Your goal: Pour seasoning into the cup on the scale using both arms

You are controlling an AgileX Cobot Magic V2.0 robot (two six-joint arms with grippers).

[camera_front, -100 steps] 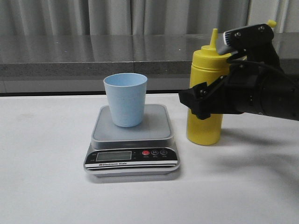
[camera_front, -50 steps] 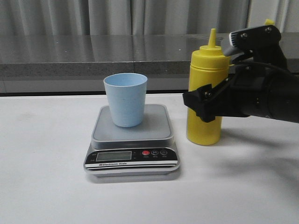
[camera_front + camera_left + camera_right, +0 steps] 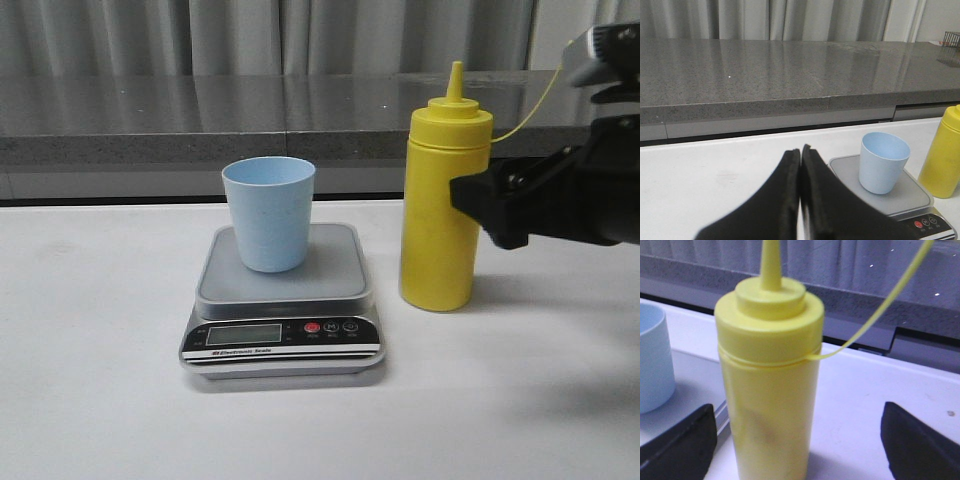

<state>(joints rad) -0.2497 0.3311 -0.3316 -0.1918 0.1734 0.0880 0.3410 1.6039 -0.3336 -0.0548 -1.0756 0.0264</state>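
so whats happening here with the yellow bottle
Nothing is being poured at this moment. The yellow bottle stands upright on the table beside the scale, whose platform holds the blue cup. The right pincer is open, a finger on each side of the bottle. The left pincer is shut, holding nothing.

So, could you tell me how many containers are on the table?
2: the cup stands on the scale, and the seasoning stands upright on the table beside it.
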